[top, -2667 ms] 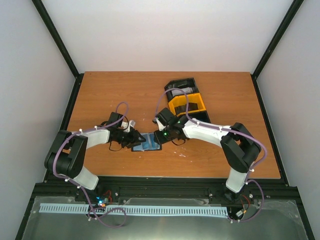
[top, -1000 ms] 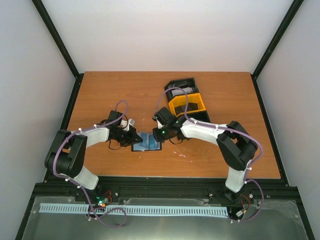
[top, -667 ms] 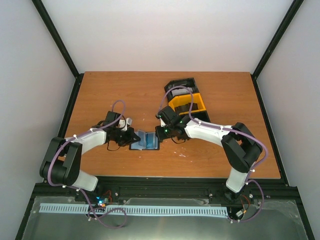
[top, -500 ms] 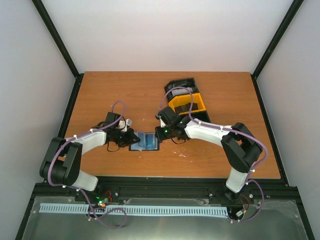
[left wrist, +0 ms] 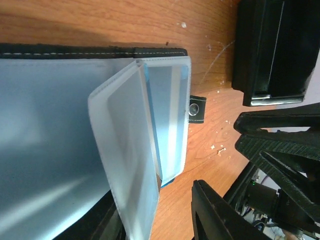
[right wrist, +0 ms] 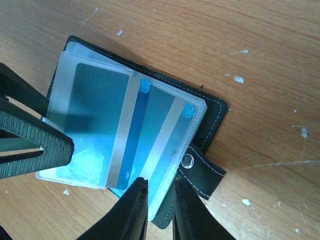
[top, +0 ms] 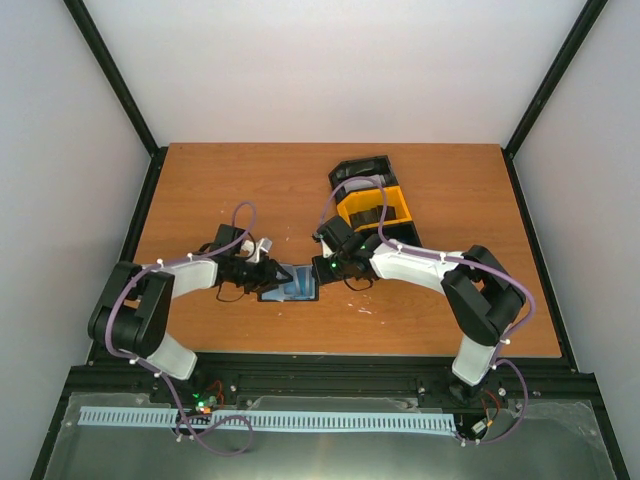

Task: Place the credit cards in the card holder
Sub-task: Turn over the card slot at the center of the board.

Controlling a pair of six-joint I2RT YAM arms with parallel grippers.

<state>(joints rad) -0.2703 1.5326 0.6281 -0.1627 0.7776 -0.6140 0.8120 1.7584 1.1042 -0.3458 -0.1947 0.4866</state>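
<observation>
Card holder (top: 293,284) lies open at the centre of the wooden table (top: 200,190), between both grippers. I see blue credit cards (right wrist: 100,100) inside its clear sleeves. Its clasp tab (right wrist: 202,170) points to the lower right of the right wrist view. Left gripper (left wrist: 157,220): jaws apart, one sleeve leaf (left wrist: 127,150) standing upright between them. Right gripper (right wrist: 160,195): jaws narrowly apart over the lower sleeve edge; I cannot tell whether they clamp it. Black-and-yellow tray (top: 372,208) sits upper right of centre.

no readable text, credit cards (right wrist: 95,105) markings too blurred
</observation>
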